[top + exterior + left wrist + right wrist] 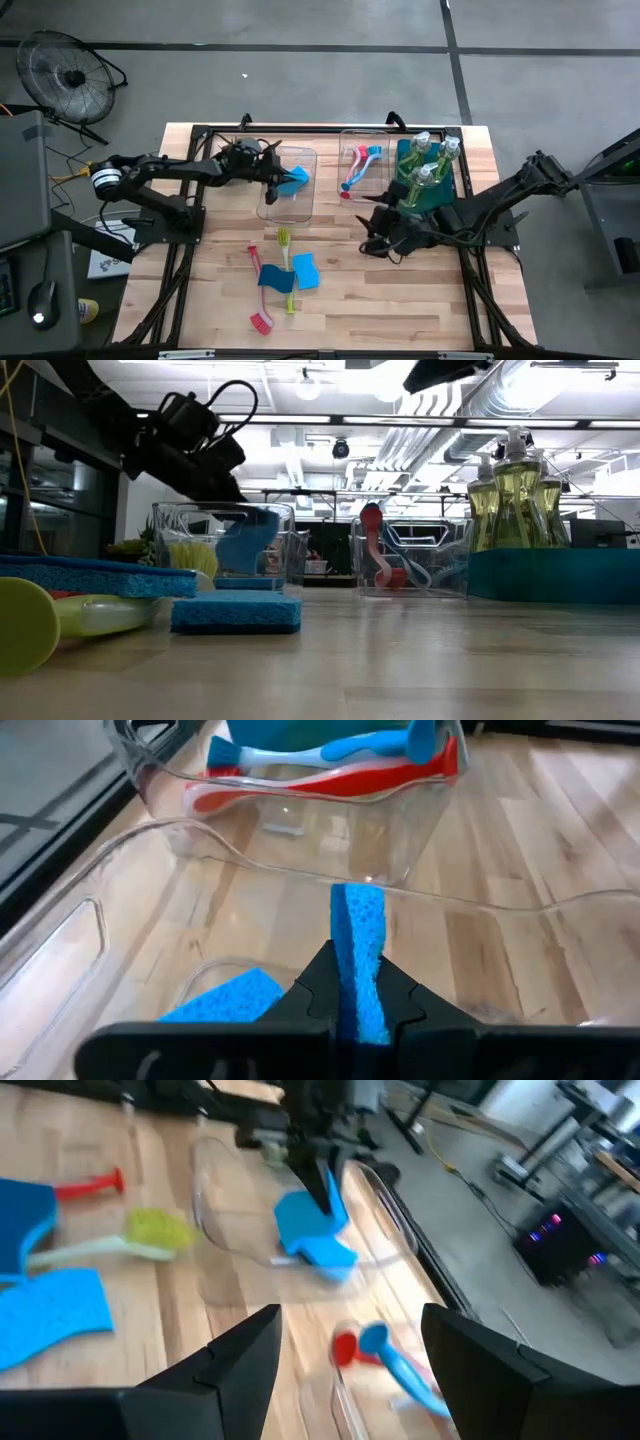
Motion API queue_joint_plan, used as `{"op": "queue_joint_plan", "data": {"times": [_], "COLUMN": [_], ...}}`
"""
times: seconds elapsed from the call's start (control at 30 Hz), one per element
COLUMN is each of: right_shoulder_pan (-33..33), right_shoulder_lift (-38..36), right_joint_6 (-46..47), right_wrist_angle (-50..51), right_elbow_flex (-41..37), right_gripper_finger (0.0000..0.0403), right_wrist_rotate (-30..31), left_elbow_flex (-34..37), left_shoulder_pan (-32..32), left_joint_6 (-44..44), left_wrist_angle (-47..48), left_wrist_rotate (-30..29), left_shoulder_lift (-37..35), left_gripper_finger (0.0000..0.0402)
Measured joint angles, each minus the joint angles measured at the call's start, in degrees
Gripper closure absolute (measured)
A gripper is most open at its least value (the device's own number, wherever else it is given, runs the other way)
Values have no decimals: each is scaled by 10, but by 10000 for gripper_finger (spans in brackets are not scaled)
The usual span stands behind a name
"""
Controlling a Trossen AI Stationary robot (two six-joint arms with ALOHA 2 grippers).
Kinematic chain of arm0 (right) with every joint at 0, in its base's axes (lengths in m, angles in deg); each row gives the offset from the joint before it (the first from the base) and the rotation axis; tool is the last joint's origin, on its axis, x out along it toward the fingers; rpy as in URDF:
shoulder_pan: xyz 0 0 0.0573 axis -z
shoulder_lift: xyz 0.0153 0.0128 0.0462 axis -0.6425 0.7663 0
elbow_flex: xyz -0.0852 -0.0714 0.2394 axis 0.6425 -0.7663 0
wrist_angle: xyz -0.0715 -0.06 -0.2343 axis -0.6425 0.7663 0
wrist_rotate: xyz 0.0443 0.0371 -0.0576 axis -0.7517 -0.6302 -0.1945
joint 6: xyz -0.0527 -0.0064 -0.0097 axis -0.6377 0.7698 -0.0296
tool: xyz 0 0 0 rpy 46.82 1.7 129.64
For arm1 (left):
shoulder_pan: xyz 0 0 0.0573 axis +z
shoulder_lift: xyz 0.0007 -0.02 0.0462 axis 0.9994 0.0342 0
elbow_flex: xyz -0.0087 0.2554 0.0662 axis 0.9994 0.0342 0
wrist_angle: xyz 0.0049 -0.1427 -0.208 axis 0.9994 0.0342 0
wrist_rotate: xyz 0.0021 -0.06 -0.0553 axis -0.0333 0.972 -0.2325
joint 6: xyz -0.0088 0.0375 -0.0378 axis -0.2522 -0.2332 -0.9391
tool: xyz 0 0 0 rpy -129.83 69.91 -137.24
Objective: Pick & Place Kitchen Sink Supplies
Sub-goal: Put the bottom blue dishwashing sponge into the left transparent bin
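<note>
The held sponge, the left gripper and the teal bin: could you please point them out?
Held sponge [358, 945]: left wrist view, its upright edge.
Left gripper [357, 1005]: left wrist view, between its fingertips.
Teal bin [560, 574]: low view, its front wall.

A pale butcher-block wooden table [340, 300] stands on a grey concrete floor [300, 60] crossed by dark seams. A round black wire-caged fan [68, 75] sits on that floor. Overhead run white ceiling ducts [430, 430] and bright ceiling lamps [306, 388].
</note>
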State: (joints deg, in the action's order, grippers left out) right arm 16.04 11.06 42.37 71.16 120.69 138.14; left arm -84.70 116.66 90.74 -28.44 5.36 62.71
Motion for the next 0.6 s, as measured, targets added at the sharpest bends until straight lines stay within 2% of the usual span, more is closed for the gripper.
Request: {"op": "queue_joint_plan", "data": {"times": [0.17,0.33,0.6], "right_shoulder_pan": [-45,-95,-177], "right_shoulder_lift": [0,-1,-1], "right_joint_6": [91,189,351], "right_wrist_angle": [74,141,237], "right_elbow_flex": [0,0,0], "right_gripper_finger": [167,167,167], "right_wrist_rotate": [52,89,89], "left_elbow_flex": [0,0,0], "left_shoulder_pan": [3,3,3], "left_joint_6": [-17,-41,-46], "left_wrist_angle": [-21,-12,-16], "left_wrist_rotate": [20,20,28], "left_shoulder_lift": [6,6,6], "left_gripper_finger": [389,354,298]}}
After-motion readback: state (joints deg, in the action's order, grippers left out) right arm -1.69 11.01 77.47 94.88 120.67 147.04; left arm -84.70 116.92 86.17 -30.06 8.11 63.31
